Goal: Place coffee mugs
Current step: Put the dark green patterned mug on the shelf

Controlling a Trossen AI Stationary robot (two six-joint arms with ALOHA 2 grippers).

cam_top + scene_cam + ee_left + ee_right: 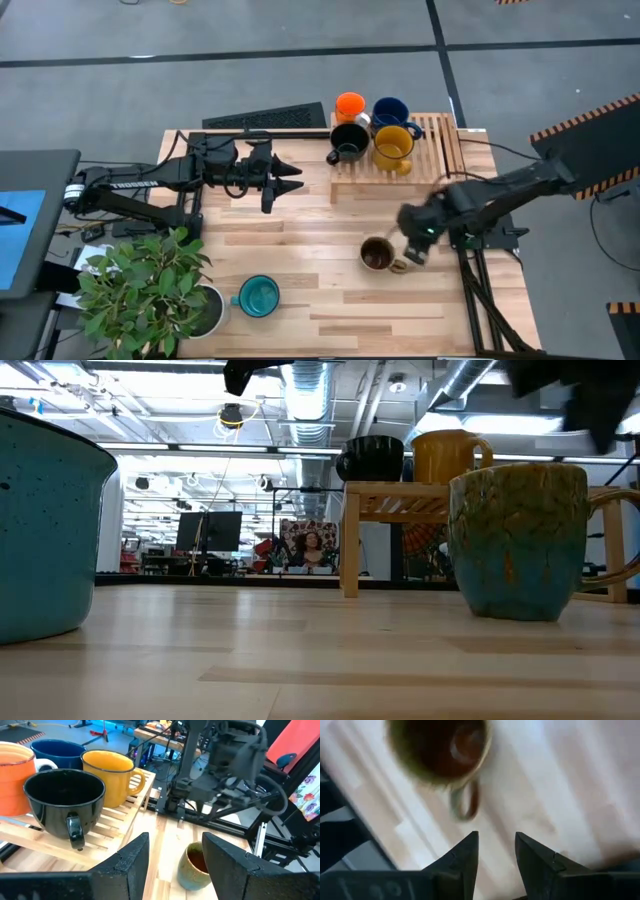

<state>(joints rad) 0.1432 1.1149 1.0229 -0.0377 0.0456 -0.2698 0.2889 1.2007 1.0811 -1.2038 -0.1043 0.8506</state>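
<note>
Wooden table [300, 300] is filling the middle of the high view; a potted plant [145, 285] is sitting at its lower left corner; a slatted wooden rack [440, 150] is standing at the upper right of the tabletop, carrying four mugs: the orange mug [350, 105] and dark blue mug [390, 110] behind, the black mug [349, 142] and yellow mug [393, 147] in front. The left gripper [296, 178] is hovering at centre left, just left of the rack, fingers spread and holding nothing; the right gripper [413, 252] is hanging at centre right, just beside the olive-brown mug [378, 254], its fingers [462, 857] parted and clear of the handle; that mug is standing upright on the bare table; the teal mug [259, 296] is resting lower left, near the plant.
</note>
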